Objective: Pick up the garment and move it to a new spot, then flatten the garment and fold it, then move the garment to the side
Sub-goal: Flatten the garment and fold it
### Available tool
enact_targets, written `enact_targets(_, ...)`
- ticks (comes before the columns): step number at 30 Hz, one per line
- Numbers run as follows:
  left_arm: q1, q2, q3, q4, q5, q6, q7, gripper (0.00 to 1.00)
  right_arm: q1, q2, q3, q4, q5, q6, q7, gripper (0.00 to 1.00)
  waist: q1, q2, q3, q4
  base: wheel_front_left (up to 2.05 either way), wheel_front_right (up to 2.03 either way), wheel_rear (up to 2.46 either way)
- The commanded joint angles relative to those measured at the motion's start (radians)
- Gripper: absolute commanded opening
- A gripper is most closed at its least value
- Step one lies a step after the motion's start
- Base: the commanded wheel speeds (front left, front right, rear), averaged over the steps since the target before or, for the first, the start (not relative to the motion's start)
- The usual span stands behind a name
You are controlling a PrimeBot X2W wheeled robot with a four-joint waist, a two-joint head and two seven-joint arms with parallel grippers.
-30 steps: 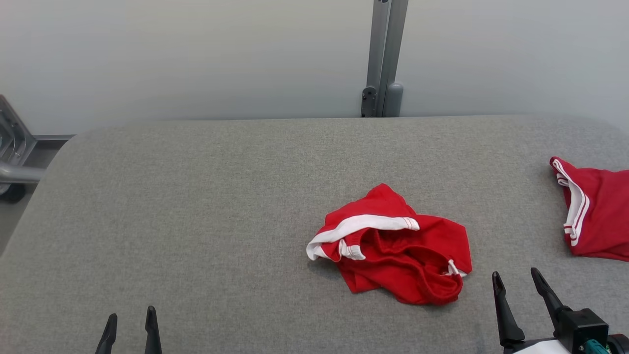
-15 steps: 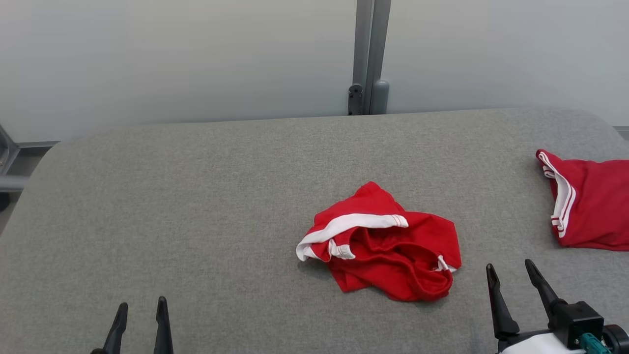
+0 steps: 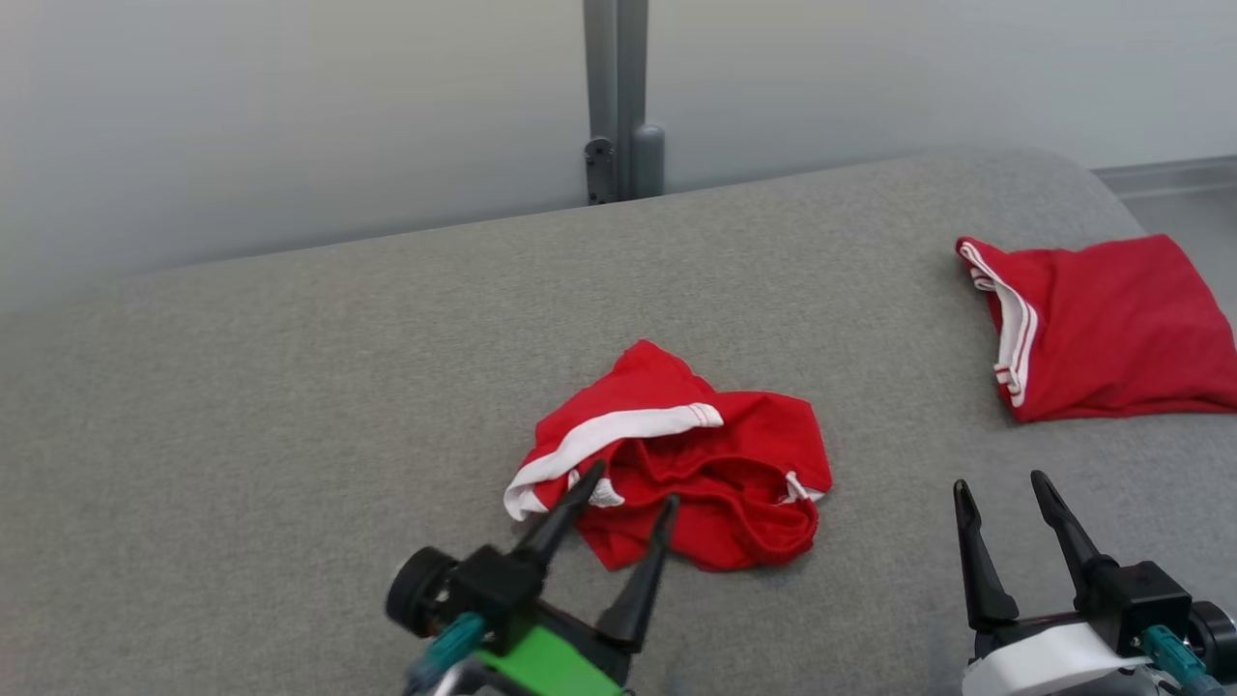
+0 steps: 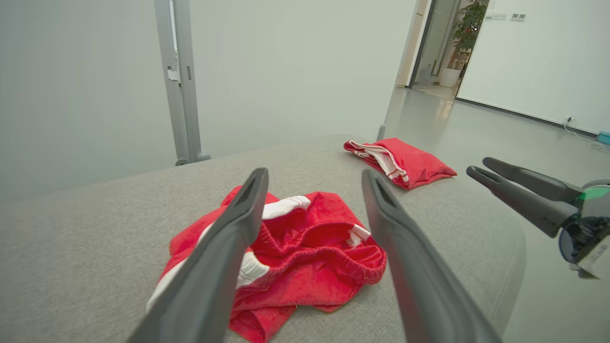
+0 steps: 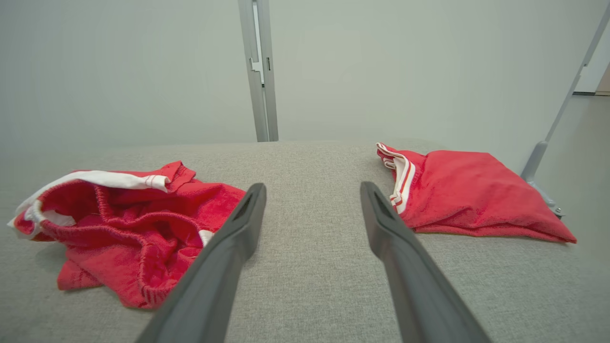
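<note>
- The grey desk [image 3: 290, 387] holds both clothes.
- A folded red cloth [image 3: 1111, 329] lies far right.
- The crumpled red garment [image 3: 715, 464] lies in the middle.
- The left tool [image 3: 631, 486] is wide, at its near edge.
- The right tool [image 3: 999, 481] is wide, near right.

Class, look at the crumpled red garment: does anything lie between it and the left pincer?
Nothing visible does. The open left pincer points straight at the near edge of the garment, above the grey table.
</note>
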Motion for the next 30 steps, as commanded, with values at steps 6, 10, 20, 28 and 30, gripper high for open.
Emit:
enact_targets(6, -0.177, -0.010, -0.199, 0.128, -0.047, -0.002, 0.102, 1.00, -0.050, -0.001, 0.001, -0.007, 0.021, -0.001, -0.003, 1.00, 0.0000, 0.0000, 0.108, -0.167, 0.00, 0.00, 0.00)
enact_targets(10, -0.242, -0.018, -0.225, 0.244, -0.073, 0.010, 0.162, 1.00, -0.070, -0.001, -0.006, -0.009, 0.034, -0.001, -0.003, 1.00, 0.0000, 0.0000, 0.139, -0.229, 0.00, 0.00, 0.00)
enact_targets(20, -0.348, -0.031, -0.282, 0.403, -0.118, 0.070, 0.283, 1.00, -0.078, -0.001, -0.013, -0.003, 0.053, -0.001, -0.003, 1.00, 0.0000, 0.0000, 0.172, -0.285, 0.00, 0.00, 0.00)
enact_targets(28, -0.383, -0.031, -0.313, 0.486, -0.141, 0.095, 0.299, 0.00, -0.088, -0.001, -0.020, -0.002, 0.055, -0.001, -0.003, 1.00, 0.0000, 0.0000, 0.166, -0.253, 0.00, 0.00, 0.00)
enact_targets(30, -0.396, -0.031, -0.301, 0.481, -0.153, 0.106, 0.274, 0.00, -0.081, -0.001, -0.020, 0.000, 0.049, -0.001, -0.003, 1.00, 0.0000, 0.0000, 0.161, -0.239, 0.00, 0.00, 0.00)
